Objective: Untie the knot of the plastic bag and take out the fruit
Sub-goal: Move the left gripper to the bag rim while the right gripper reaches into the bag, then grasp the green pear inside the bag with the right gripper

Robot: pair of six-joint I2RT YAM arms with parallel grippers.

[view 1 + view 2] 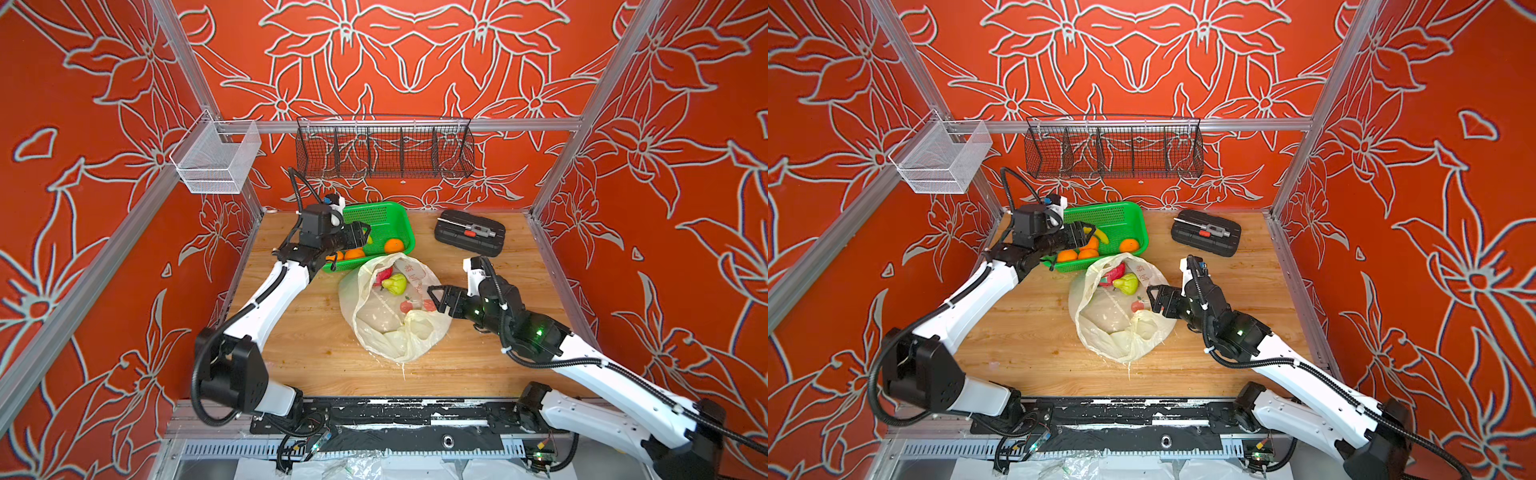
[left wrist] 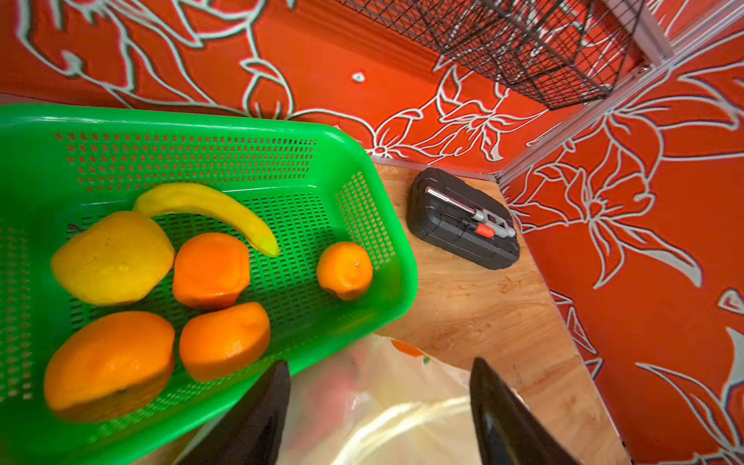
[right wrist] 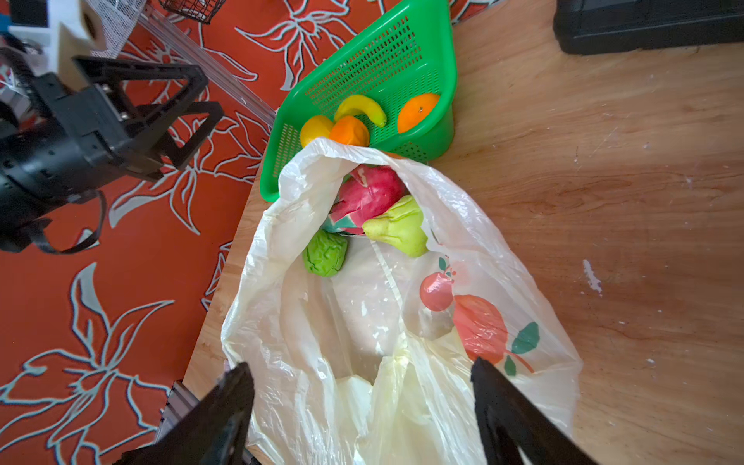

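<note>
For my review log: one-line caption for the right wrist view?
Opened plastic bag holds dragon fruit and two green fruits; adjacent green basket holds oranges, lemon, banana.

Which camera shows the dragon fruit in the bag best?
The right wrist view: the dragon fruit shows large in the open plastic bag. Both top views show it small; the left wrist view, only a red blur.

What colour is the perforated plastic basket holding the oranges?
The perforated plastic basket is bright green; the left wrist view shows it best.
</note>
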